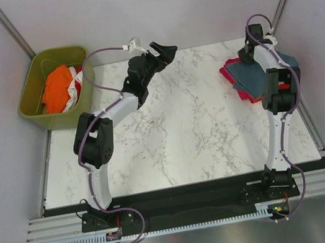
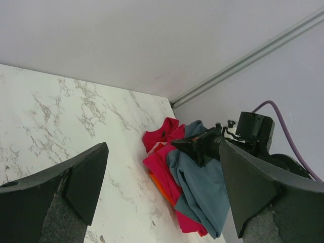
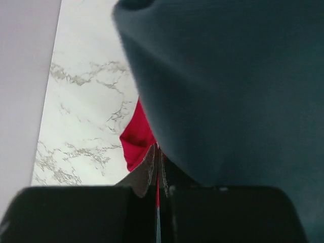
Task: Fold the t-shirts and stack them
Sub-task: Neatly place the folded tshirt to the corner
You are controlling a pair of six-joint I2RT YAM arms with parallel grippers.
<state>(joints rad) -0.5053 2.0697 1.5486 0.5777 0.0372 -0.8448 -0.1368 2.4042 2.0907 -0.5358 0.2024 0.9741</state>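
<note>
While left jaws gape apart, right jaws sit closed beside the blue-grey t-shirt (image 3: pixel 228 91).

L gripper (image 2: pixel 163 147): fingers wide apart, nothing btwn them. Marble table (image 2: pixel 61 111) below. Shirt pile at far table corner by the wall: blue-grey t-shirt (image 2: pixel 202 187) on top, magenta-pink t-shirt (image 2: pixel 164 172) under, orange t-shirt (image 2: pixel 161 188) edge peeking out. R gripper (image 2: pixel 177 144) tips together, at the blue-grey t-shirt's upper edge. Purple cable (image 2: pixel 288 126) behind it.
</note>
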